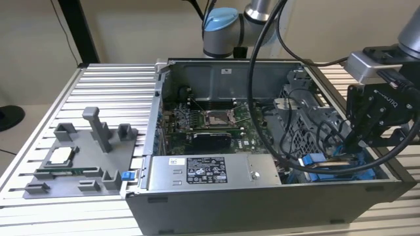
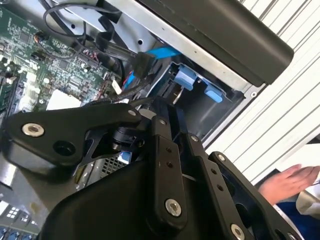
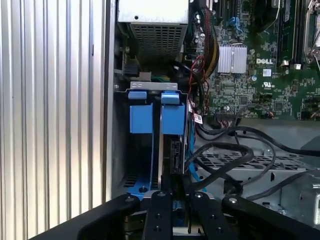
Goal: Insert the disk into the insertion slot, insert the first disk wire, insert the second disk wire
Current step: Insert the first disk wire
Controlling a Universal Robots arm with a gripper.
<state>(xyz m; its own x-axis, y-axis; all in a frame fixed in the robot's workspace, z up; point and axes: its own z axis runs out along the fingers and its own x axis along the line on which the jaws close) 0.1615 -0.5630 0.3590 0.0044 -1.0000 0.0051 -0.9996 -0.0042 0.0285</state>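
Tool (image 1: 359, 145), one, hangs over the drive bay at the corner of the case (image 1: 262, 201) on the exterior view's right; its grip cannot be told. One disk (image 3: 172, 122), silver-edged and blue-framed, stands on edge in the bay, beside a second blue frame (image 3: 141, 117). Black cables (image 3: 225, 155) loop just beside it.

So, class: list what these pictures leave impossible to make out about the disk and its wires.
- Disk: first wrist view shows it edge-on; label face hidden.
- Its wire connections: the gripper covers them in the first wrist view.
- Drive bay, exterior view: black cables cross it.
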